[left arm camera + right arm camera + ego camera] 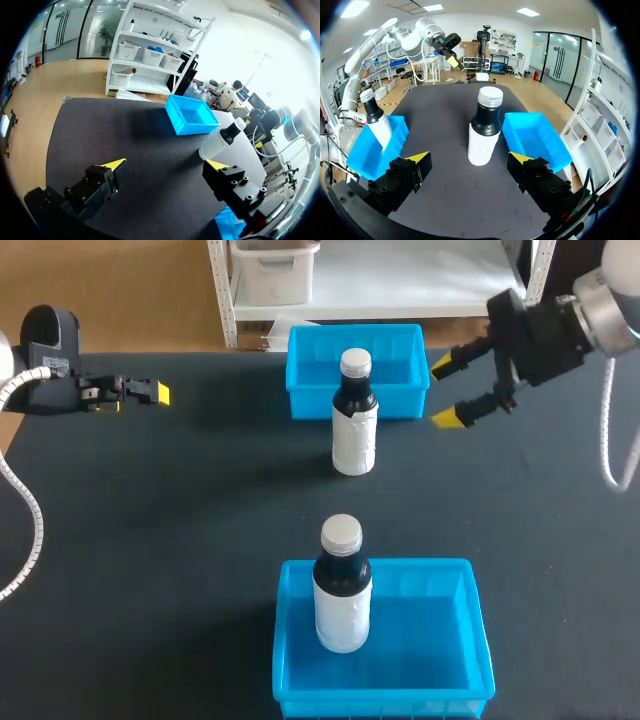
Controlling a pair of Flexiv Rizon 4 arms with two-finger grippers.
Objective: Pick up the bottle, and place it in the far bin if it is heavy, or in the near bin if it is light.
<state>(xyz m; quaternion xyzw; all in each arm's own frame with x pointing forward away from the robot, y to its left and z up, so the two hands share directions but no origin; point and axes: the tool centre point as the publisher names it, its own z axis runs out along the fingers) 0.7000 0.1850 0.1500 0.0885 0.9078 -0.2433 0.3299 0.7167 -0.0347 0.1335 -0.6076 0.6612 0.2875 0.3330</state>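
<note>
The right gripper (446, 392) hangs wide open, the bottle (354, 430) upright on the table (150, 540) just ahead of it — untouched, beside the far bin (305, 405) — while a second bottle (343, 595) stands in the near bin (380, 705) and the left gripper (150, 393), also wide, sits well apart.

A flat table with a matte black top (180, 520) carries three things directly on its surface. A bright blue rectangular plastic bin (310, 403) sits at the far edge, near the middle. A second blue plastic bin of the same kind (380, 702) sits at the near edge, in line with the first. Between them, upright and just on the near side of the far bin, stands a dark bottle with a white label and white cap (354, 425).
</note>
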